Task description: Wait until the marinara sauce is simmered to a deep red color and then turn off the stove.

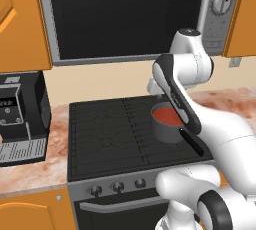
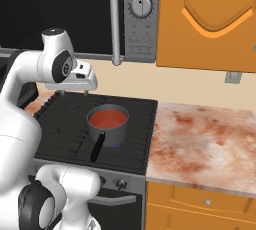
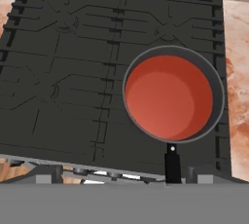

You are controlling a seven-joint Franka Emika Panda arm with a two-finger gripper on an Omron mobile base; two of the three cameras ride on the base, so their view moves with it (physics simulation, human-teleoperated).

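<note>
On the stove (image 2: 135, 124), at its right side, the marinara sauce (image 3: 168, 97) is seen orange-red in its saucepan (image 2: 116, 135). Above it the end effector (image 2: 86, 88) is held wide open, with nothing gripped. The knobs (image 1: 118, 187) are found lower, along the front.

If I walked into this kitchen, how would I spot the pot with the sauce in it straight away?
Find the big silver microwave on the wall; the wide black stove sits right under it. On the stove's right side, near the speckled counter, stands a small grey saucepan with a black handle pointing to the front. It is the one pot there, filled with flat orange-red marinara sauce.
</note>
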